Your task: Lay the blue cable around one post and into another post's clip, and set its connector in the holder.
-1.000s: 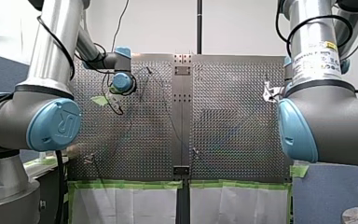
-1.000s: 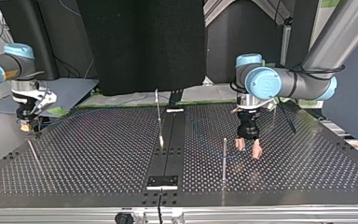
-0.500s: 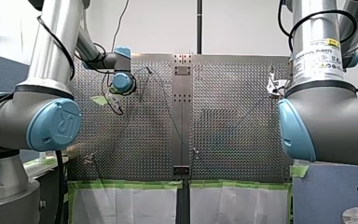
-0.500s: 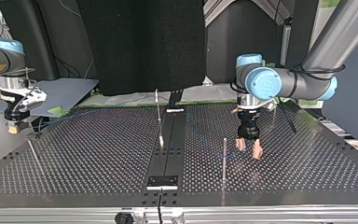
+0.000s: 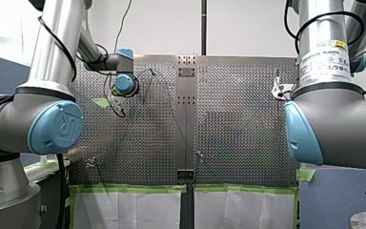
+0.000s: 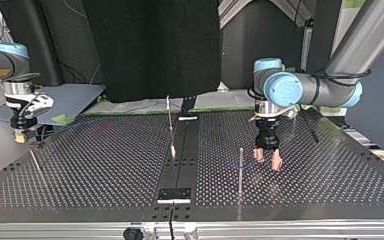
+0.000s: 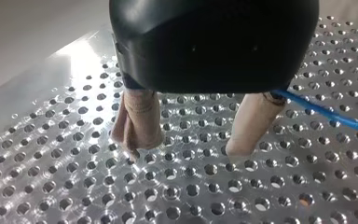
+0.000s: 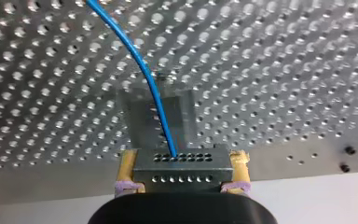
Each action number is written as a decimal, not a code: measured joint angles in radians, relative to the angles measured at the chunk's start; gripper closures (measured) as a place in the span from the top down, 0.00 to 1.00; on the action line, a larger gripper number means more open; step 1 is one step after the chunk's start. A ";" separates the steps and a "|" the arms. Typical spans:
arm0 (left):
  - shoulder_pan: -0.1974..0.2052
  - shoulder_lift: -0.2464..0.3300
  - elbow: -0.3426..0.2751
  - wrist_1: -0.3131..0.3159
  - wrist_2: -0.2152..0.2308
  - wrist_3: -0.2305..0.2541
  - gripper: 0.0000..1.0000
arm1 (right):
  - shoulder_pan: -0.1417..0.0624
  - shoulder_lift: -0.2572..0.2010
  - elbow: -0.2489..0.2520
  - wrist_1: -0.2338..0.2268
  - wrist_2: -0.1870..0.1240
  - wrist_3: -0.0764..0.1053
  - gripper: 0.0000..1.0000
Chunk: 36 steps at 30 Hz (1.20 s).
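Right wrist view: a grey perforated metal connector block is being clamped between the yellow pads of my right claw. A thin blue cable is being led out of the block's upper face and ahead of the claw in a curve. It is being carried over a dark reflection on the perforated metal table. Whether the block is touching the table cannot be told.

In the top view my right claw is being held over the table's edge at the view's left. My left claw is being held low over the table, right of the middle and just beside a thin upright metal post. A slightly tilted thin metal post with a pale tip is being shown near the dark centre strip.

In the left wrist view the beige-padded fingers of my left claw are being held apart, with nothing between them. The blue cable is being passed just beside one finger, outside the gap.

In the front view a white label with a yellow corner is being carried on my right arm; its print is too small to be read. A pale mark on the blue joint cap of my left arm cannot be read either.
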 joint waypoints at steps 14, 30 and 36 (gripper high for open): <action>0.001 0.000 0.000 -0.002 0.000 0.000 1.00 | -0.004 0.006 0.001 -0.037 -0.062 0.011 0.63; 0.000 0.000 0.000 -0.002 0.001 -0.002 1.00 | -0.004 0.011 0.002 -0.039 -0.073 0.015 0.63; 0.001 0.000 0.000 -0.002 0.000 -0.001 1.00 | -0.005 0.019 0.001 -0.037 -0.071 0.010 0.63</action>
